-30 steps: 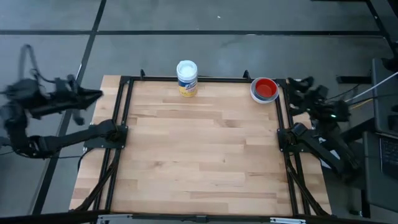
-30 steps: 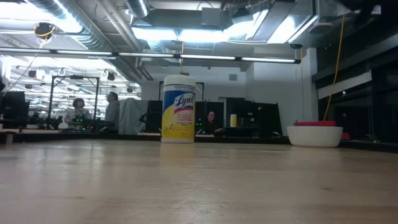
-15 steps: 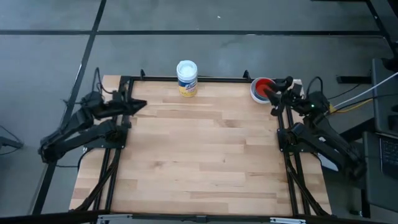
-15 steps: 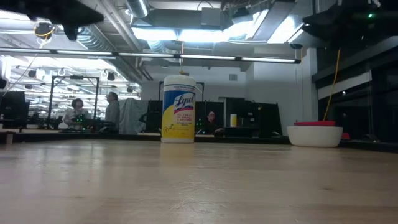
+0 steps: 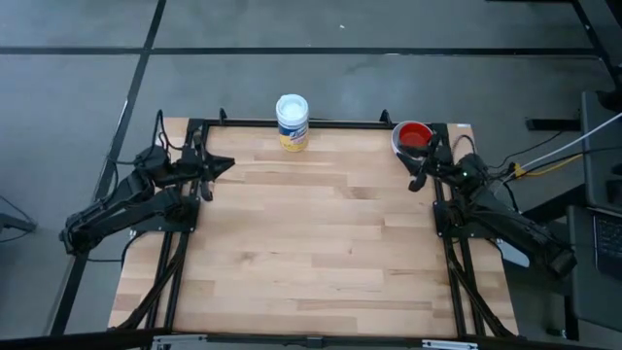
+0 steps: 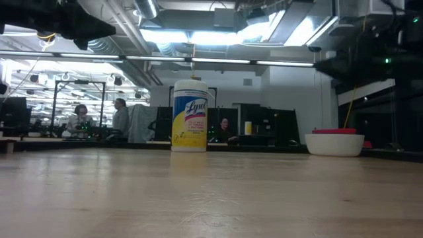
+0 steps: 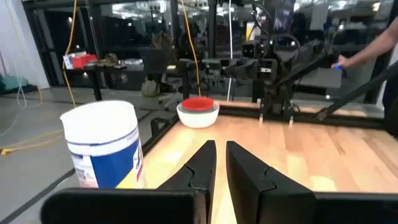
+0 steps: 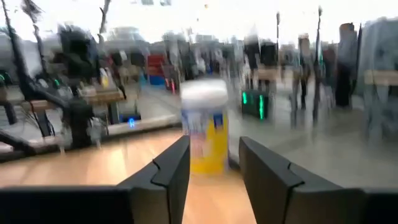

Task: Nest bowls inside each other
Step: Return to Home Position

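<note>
A white bowl with a red bowl nested in it [image 5: 412, 138] rests on its base at the table's far right corner. It also shows in the low view [image 6: 334, 142] and the left wrist view [image 7: 198, 112]. My right gripper [image 5: 415, 181] hovers just on the near side of it, open, holding nothing [image 8: 214, 149]. My left gripper [image 5: 225, 163] hangs over the table's left rail and points level across the table. Only a narrow gap shows between its fingers [image 7: 220, 152], and nothing is in it.
A tall white container with a yellow label [image 5: 292, 122] stands at the middle of the far edge [image 6: 190, 116]. Black rails [image 5: 190, 194] run along the left and right edges. The wooden top [image 5: 311, 233] is bare between them. A person's arm [image 7: 367, 53] shows beyond the table.
My left arm has swung down from high off the table's left side to the left rail, and now points level across the table. My right gripper has come in over the stacked bowls, then sunk and drawn back toward the near edge. The bowls have stayed where they were.
</note>
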